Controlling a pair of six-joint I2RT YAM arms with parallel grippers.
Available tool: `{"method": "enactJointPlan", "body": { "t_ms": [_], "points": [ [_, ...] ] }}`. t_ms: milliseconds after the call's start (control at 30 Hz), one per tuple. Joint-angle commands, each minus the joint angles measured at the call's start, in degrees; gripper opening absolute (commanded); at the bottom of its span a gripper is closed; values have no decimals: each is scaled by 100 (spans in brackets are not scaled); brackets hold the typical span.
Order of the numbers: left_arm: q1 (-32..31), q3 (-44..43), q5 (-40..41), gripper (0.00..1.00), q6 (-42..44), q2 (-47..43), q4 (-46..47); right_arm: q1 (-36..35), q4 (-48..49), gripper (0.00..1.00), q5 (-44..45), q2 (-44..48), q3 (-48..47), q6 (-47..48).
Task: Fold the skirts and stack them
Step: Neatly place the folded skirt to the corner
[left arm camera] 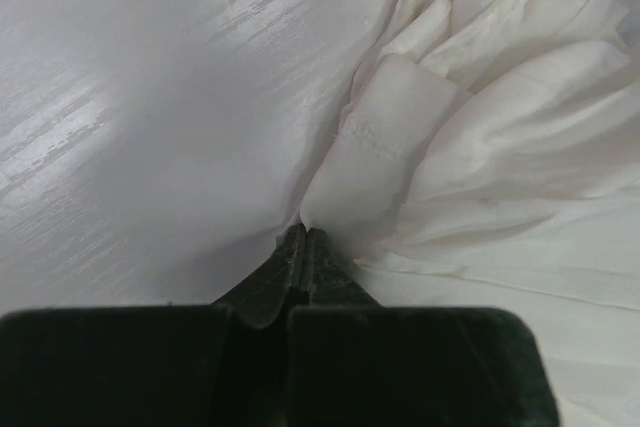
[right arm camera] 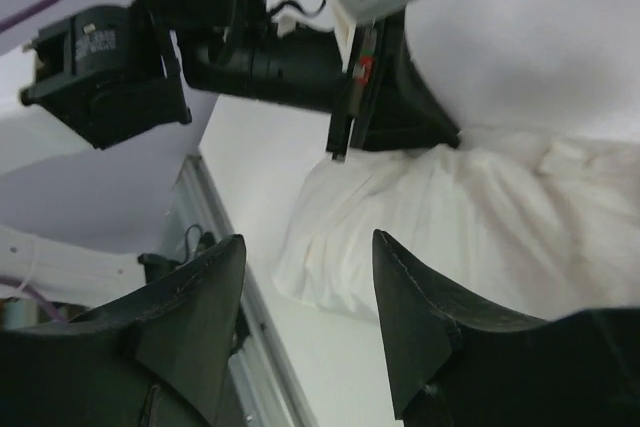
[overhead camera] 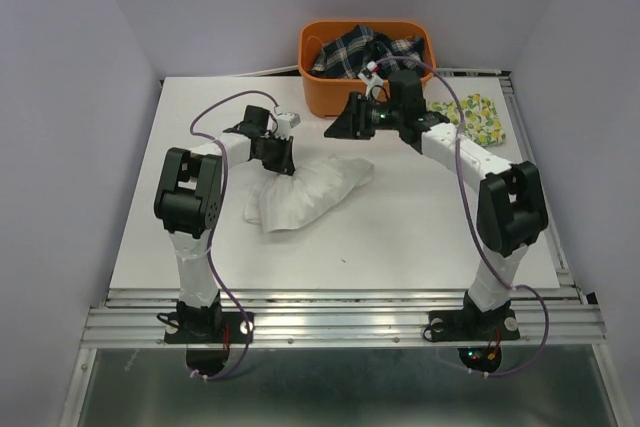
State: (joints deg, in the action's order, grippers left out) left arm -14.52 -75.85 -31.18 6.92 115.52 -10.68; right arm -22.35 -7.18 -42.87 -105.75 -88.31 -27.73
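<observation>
1. My left end effector [left arm camera: 303, 239] is clamped tight on what seems to be an edge of the plain white skirt [overhead camera: 310, 192], heaped mid-tabletop [overhead camera: 400, 237].
2. My right end effector [right arm camera: 310, 277] hangs parted and empty near that skirt.
3. The lemon-print skirt [overhead camera: 478, 119] lies far right, beside the orange basket [overhead camera: 335, 97].

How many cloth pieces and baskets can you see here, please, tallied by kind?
Skirts: 2 (plain white crinkly skirt, white lemon-print skirt)
Orange plastic basket: 1
Dark plaid cloth, inside that basket: 1
Total: 4
</observation>
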Motion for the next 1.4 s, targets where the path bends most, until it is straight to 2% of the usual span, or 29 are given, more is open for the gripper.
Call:
{"method": "enactJointPlan", "body": {
  "t_ms": [0, 100, 200, 300, 433, 533, 633, 800, 900, 1033, 1100, 1167, 1200, 1367],
  "points": [
    [2, -52, -72, 0, -217, 146, -137, -612, 1894, 59, -960, -305, 1060, -1911],
    [2, -26, -116, 0, -270, 155, -92, -858, 2281, 59, -1109, -840, 1307, -2594],
    [2, 9, -64, 0, -287, 120, -84, -920, 3482, 60, -995, -1166, 2026, -3334],
    [2, 114, -73, 0, -323, 58, -49, -868, 3452, 60, -662, -1447, 2371, -3196],
    [2, 238, -64, 0, -305, -12, -48, -324, 2688, 58, 154, -1720, 2573, -2748],
    [2, 325, -81, 0, -252, -109, -49, 19, 2162, 56, 376, -1712, 2547, -2371],
    [2, 378, -90, 0, -235, -170, -31, 73, 1731, 54, 289, -1554, 2346, -1740],
    [-7, 475, -90, 0, -270, -215, 22, 73, 948, 57, -55, -562, 1976, -947],
    [-24, 493, -134, 0, -305, -215, 57, 73, 297, 62, 173, 141, 1940, -594],
    [-94, 545, -134, 0, -323, -258, 110, 134, -493, 80, 805, 722, 2309, -532],
    [-129, 580, -125, 0, -323, -276, 136, 134, -591, 82, 1061, 810, 2659, -602],
    [-147, 616, -117, 0, -331, -302, 162, 186, -600, 97, 1385, 846, 2880, -716],
    [-165, 624, -108, 0, -331, -311, 162, 187, -592, 100, 1448, 820, 3038, -734],
    [-200, 660, -108, 0, -331, -311, 171, 240, -241, 100, 1379, 146, 3083, -874]
  ]
}}
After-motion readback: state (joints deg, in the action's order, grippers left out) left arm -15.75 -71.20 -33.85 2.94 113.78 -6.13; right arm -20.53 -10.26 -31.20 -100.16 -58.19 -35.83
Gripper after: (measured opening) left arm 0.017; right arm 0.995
